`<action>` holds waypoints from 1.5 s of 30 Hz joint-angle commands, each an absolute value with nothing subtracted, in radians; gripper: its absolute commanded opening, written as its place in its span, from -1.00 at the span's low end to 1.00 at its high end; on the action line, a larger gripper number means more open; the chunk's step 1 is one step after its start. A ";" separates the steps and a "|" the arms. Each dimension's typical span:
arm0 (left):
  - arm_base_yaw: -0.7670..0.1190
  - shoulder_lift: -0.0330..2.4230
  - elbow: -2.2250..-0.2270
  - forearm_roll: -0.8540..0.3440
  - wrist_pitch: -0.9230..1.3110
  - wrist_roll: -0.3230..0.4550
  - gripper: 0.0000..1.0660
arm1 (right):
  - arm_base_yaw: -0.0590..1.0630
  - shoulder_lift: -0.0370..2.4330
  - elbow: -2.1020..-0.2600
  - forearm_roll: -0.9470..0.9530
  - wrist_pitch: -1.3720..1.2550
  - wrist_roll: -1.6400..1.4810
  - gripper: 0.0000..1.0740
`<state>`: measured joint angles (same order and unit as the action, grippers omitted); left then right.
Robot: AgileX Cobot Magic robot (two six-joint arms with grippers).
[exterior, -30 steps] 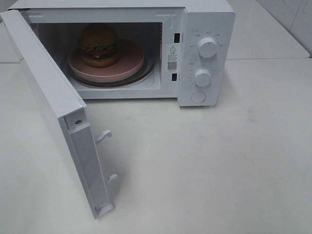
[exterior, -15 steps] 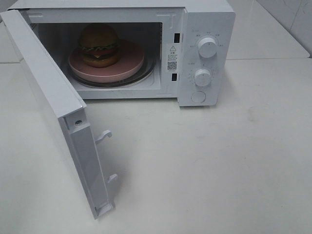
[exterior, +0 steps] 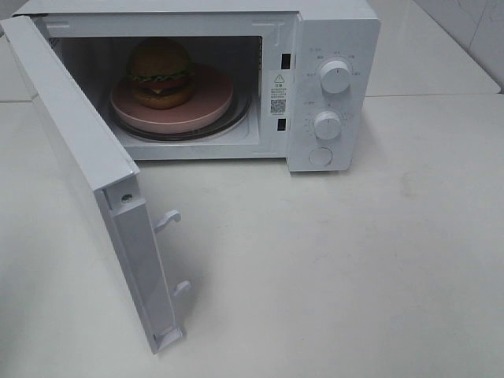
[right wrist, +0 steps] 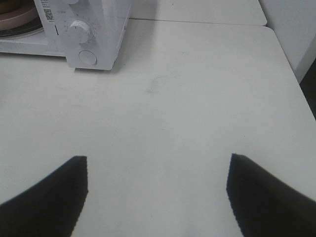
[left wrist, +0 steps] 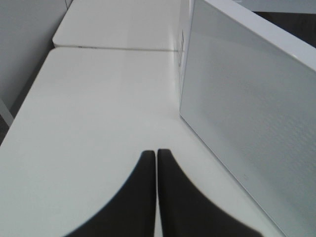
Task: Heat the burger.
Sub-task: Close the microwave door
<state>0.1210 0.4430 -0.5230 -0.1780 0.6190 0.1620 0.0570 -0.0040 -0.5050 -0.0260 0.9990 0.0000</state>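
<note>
White tabletop (exterior: 354,276), microwave (exterior: 337,31), burger (exterior: 160,72) inside

- Burger (exterior: 161,72): golden-brown bun, green lettuce frill, red tomato band, dark patty.
- Plate (exterior: 213,106): plain pink, no pattern.
- Microwave (exterior: 335,31): white casing, with fine grey markings around two white knobs (exterior: 335,77).
- Sticker (exterior: 278,93): white with a black code square.
- Door (left wrist: 247,108): white frame around a pale grey, finely speckled panel.
- Surface (exterior: 354,268): off-white, unpatterned.
- Left gripper (left wrist: 156,154): black.
- Right gripper (right wrist: 157,157): black.
</note>
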 commanded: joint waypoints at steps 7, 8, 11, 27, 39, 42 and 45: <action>0.124 0.558 -0.338 -0.266 0.065 0.230 -1.00 | 0.050 -0.032 -0.503 -0.029 0.993 0.000 0.40; 0.124 0.584 -0.295 -0.269 -0.042 0.229 -1.00 | 0.050 -0.032 -0.503 -0.029 0.993 0.000 0.40; 0.124 0.640 -0.248 -0.266 -0.159 0.219 -1.00 | 0.050 -0.032 -0.503 -0.029 0.993 0.000 0.40; 0.124 1.056 -0.223 0.235 -0.553 -0.192 -1.00 | 0.050 -0.032 -0.503 -0.029 0.993 0.000 0.40; 0.062 1.323 -0.223 0.217 -0.815 -0.170 -1.00 | 0.050 -0.032 -0.503 -0.029 0.993 0.000 0.40; 0.005 1.376 -0.223 0.201 -0.863 -0.152 -1.00 | 0.050 -0.032 -0.503 -0.029 0.993 0.000 0.40; -0.056 1.424 -0.223 0.174 -0.919 -0.152 -1.00 | 0.050 -0.032 -0.503 -0.029 0.993 0.007 0.40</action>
<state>-0.0440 1.4260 -0.2250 0.1850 -0.8890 -0.1530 0.0570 -0.0040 -0.5050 -0.0260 0.9990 0.0000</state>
